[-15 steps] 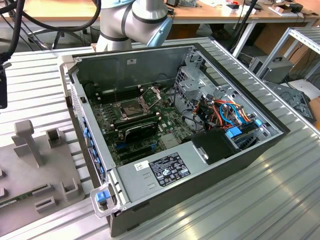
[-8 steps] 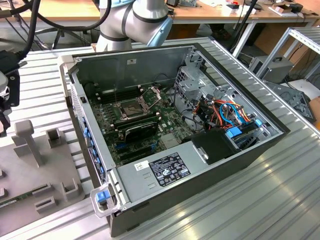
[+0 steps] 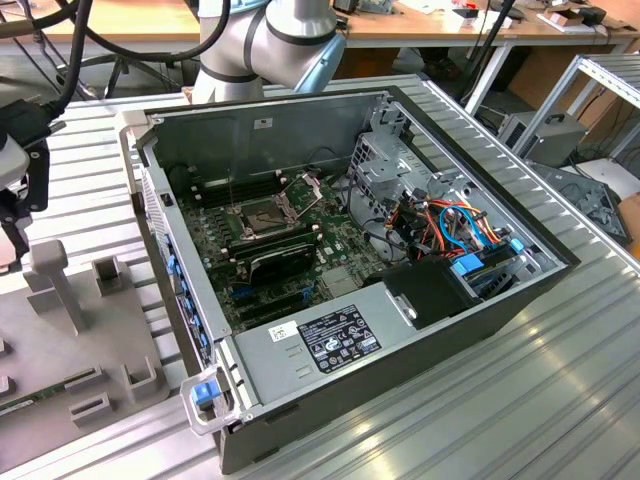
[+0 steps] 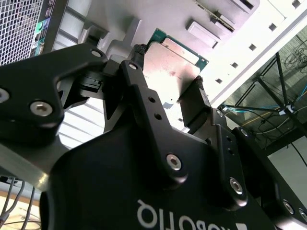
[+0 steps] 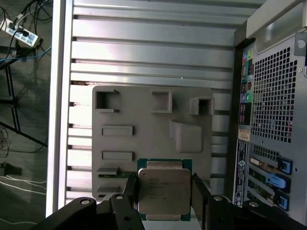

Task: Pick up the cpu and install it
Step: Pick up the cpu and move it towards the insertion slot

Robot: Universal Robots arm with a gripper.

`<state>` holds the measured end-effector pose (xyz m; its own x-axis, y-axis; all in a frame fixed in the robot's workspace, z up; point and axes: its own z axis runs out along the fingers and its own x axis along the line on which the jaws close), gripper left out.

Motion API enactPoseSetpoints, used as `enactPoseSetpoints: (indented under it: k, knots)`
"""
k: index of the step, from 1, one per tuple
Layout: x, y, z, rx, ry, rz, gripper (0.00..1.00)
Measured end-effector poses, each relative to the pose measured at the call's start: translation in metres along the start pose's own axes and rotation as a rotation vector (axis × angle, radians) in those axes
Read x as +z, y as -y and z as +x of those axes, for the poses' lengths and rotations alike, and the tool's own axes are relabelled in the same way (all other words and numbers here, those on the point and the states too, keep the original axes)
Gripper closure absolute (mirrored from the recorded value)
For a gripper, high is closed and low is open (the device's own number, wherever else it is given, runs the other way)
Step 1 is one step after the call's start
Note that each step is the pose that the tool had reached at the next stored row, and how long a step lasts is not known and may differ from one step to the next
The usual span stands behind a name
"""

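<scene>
Pincer clamped on the cpu beside the open case

In both wrist views the pincer (image 5: 164, 184) (image 4: 169, 66) has its two black fingers (image 5: 199, 196) (image 4: 192, 103) pressed against opposite edges of the cpu (image 5: 164, 191) (image 4: 175, 67), whose metal face with a green rim shows between them. In the first wrist view the cpu sits over one end of a grey tray (image 5: 139, 143) of moulded pockets; I cannot tell whether it is lifted clear of the tray. The tray lies on a ribbed metal surface (image 5: 144, 52), just beside the rear panel of the case (image 5: 273, 96). In the exterior view the case (image 3: 300, 130) lies open, its socket (image 3: 262, 213) on the board inside, with the tray (image 3: 60, 330) toward the exterior view's left and the arm (image 3: 270, 40) behind.
</scene>
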<state>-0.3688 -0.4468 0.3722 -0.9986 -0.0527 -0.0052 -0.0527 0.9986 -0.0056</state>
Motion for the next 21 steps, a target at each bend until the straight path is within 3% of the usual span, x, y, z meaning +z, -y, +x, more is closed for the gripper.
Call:
enactPoseSetpoints:
  k: [10,21]
  knots:
    - [0.0,0.0006,-0.0112,0.0,-0.0001,0.0001,0.45]
    - [0.0,0.0008,-0.0153,0.0,-0.0002,0.0001,0.45]
